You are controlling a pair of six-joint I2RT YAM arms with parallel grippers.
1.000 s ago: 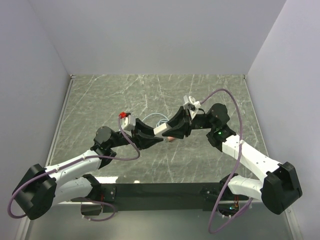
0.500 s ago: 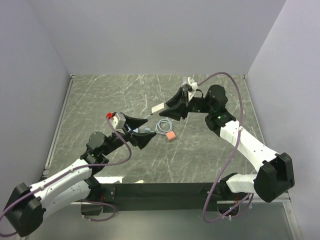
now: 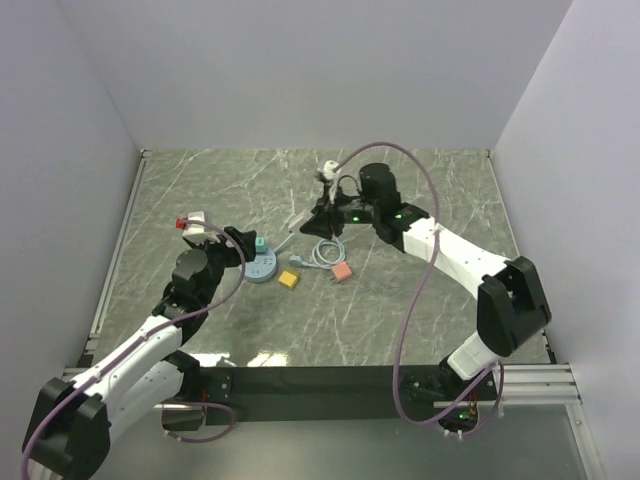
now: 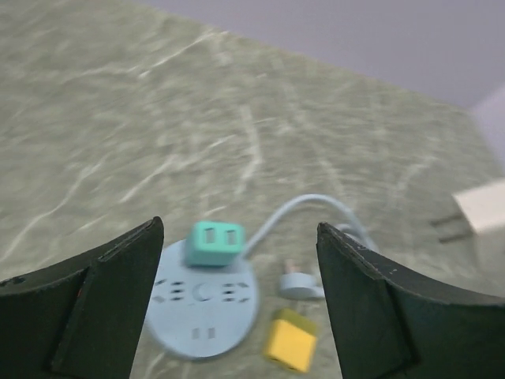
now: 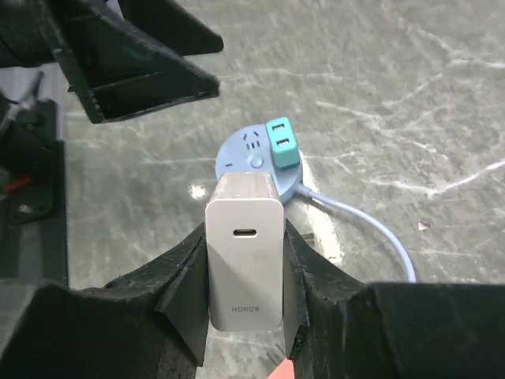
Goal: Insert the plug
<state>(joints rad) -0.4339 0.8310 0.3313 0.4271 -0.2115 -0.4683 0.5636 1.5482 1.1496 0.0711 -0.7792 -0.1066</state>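
Honestly, right hand (image 5: pixel 245 268) was clamped on the white charger (image 5: pixel 244 225), the round blue socket (image 5: pixel 237 167) sat below and ahead of it, so squaring it over a free slot (image 5: pixel 251 145) beside the teal plug (image 5: pixel 281 142) looked key; left hand (image 4: pixel 238 229) hung open, empty.

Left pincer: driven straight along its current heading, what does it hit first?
Probably nothing close; it would pass over the teal adapter on the round blue socket hub, framed by the open left pincer; depth is unclear.
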